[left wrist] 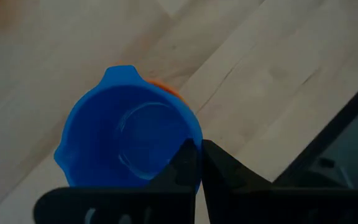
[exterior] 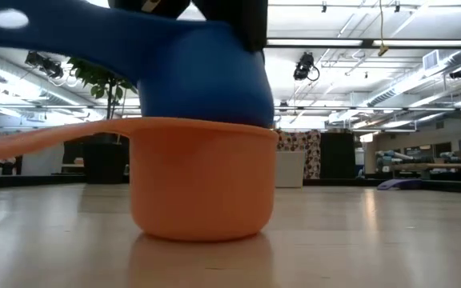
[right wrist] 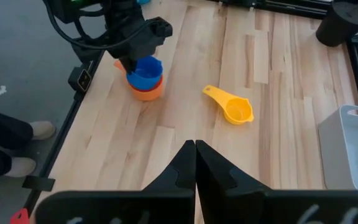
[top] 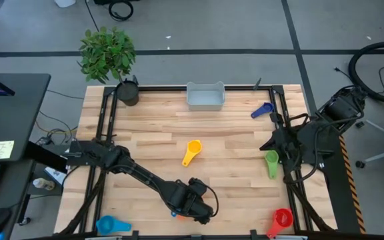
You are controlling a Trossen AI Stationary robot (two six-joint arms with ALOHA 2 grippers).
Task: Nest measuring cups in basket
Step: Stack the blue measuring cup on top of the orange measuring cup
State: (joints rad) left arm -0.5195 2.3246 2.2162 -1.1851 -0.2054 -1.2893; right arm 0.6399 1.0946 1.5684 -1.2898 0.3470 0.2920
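From above, the left gripper (top: 193,205) reaches out to the near edge of the table (top: 232,143), low over a stack of which only slivers of orange and blue show under the arm; the right gripper (top: 277,141) waits at the right edge with its fingers together and nothing in them. The basket (top: 205,96) sits at the far edge, well apart from the stack, so nesting here first looks like a way to carry the cups over together. Loose cups lie about: the yellow cup (top: 191,153) mid-table, the green cup (top: 271,162) and red cup (top: 281,219) on the right, a dark blue cup (top: 263,111) near the basket, a light blue cup (top: 111,225) at the near left corner. A plant pot (top: 128,91) stands left of the basket, clear of a straight path. At table height, the blue cup (exterior: 202,76) sits inside the orange cup (exterior: 202,188), which rests flat on the wood. From the left wrist, the fingers (left wrist: 185,168) are pinched on the blue cup's (left wrist: 126,140) rim, probably at its wall, though the contact is partly hidden. From the right wrist, the stack (right wrist: 145,81) sits under the left gripper (right wrist: 135,46), the yellow cup (right wrist: 235,109) lying between it and the basket (right wrist: 352,149).
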